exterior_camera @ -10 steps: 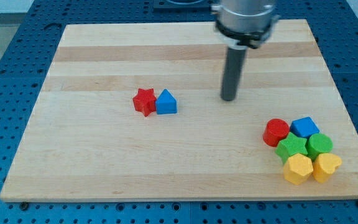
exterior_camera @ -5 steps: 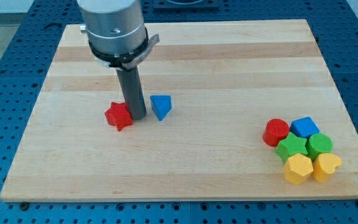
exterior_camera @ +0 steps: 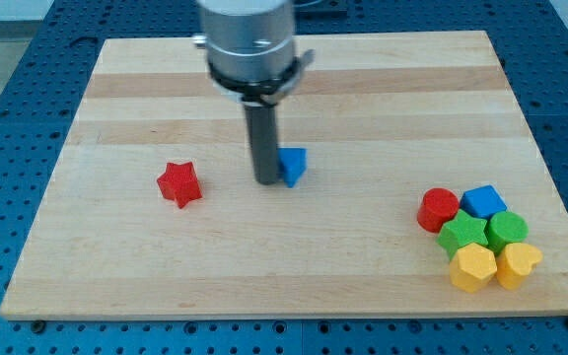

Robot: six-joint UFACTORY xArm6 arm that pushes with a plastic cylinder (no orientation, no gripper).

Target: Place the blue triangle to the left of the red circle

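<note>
Camera view | blue triangle (exterior_camera: 293, 165) is sitting mid-board, my tip (exterior_camera: 267, 180) pressing against its left face | red circle (exterior_camera: 439, 209) is waiting far right, clustered | red star (exterior_camera: 179, 183) left | wooden board (exterior_camera: 146, 266) is lying on blue pegboard (exterior_camera: 8, 108)

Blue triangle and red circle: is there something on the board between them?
No. In the camera view, only bare wood lies between the blue triangle and the red circle. My tip sits on the triangle's far, left side.
</note>
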